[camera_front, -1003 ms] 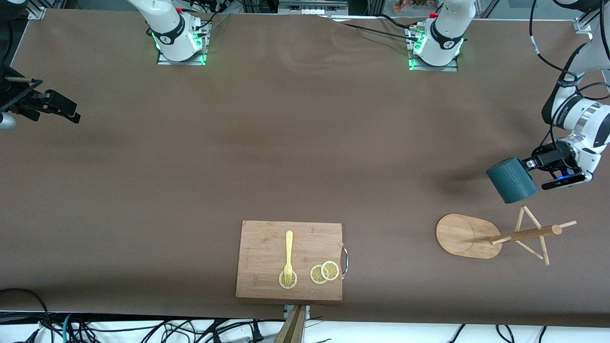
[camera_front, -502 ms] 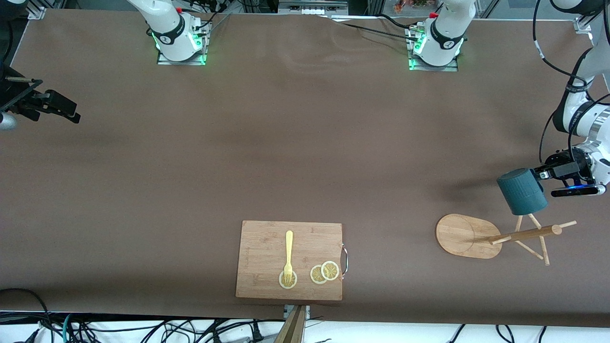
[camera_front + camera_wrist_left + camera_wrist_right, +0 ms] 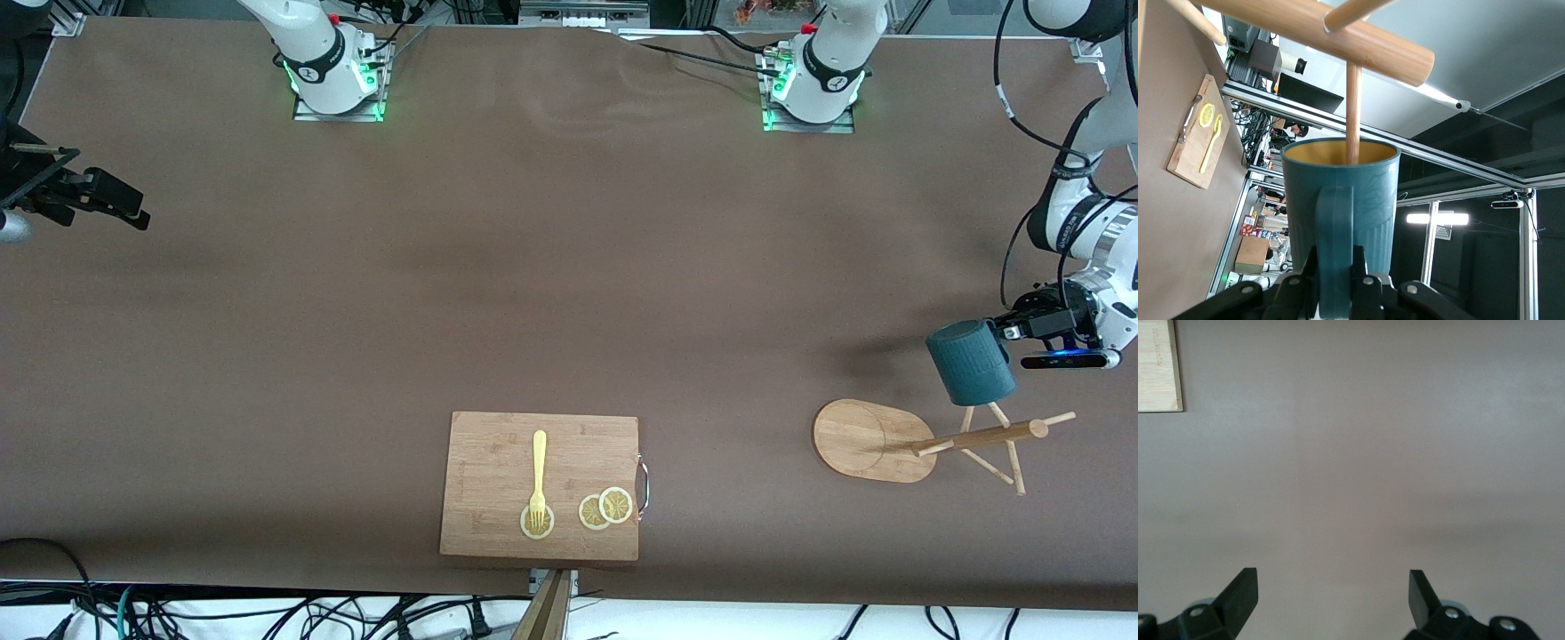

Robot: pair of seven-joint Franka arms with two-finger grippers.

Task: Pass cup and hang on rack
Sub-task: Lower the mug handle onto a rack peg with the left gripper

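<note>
The table [image 3: 551, 293] carries, at the left arm's end, the rack [image 3: 876, 440], the landmark here; it stands on its oval base with pegs splayed from the post. Well apart from the rack, toward the right arm's end, lies the cutting board [image 3: 540, 484] with a yellow fork [image 3: 538, 484] and lemon slices [image 3: 605, 508]. Over the last second the left gripper [image 3: 1009, 331] has edged the cup [image 3: 971, 362] a little sideways at the rack's pegs, tipping the mouth toward them. Its jaws are clenched on the cup's handle. In the left wrist view a peg [image 3: 1353, 113] now enters the cup's mouth. Judged from this, the pass is done and hanging is under way; release has not begun. The right gripper [image 3: 1331, 587] waits far from the rack, jaws released and empty.
</note>
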